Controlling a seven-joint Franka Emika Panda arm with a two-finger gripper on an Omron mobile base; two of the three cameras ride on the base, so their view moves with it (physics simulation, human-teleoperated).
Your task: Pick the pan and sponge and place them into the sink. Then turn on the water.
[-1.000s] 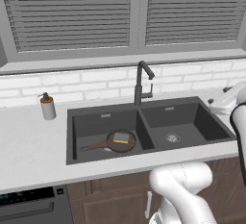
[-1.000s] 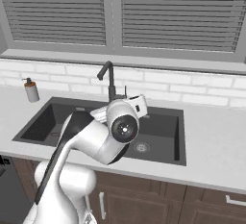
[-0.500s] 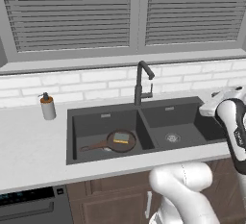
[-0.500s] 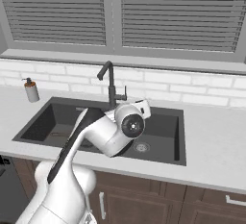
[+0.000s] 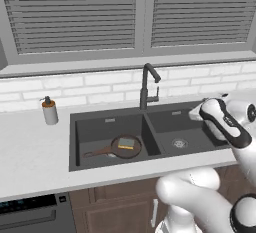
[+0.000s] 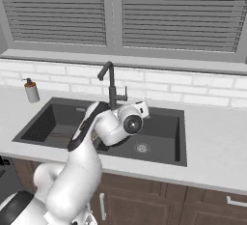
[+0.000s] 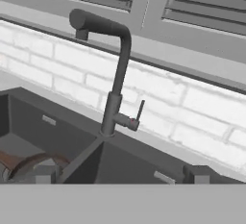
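You have a soap dispenser point(image 5: 49, 111) standing upright on the pale worktop point(image 5: 30, 162), well left of the basins — near the white brick backsplash point(image 5: 90, 87). Above it, closed grey blinds point(image 5: 75, 12) cover the window. Below the worktop, brown cabinet doors point(image 6: 144, 204) — and a dark appliance front point(image 5: 27, 216) at far left.

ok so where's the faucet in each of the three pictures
Left base view: faucet stands centre, behind the sink divider.
Right base view: left of centre, just above the arm's white wrist.
Hand view: left of centre, tall, spout pointing left.
Shared landmark: the white brick backsplash behind it.
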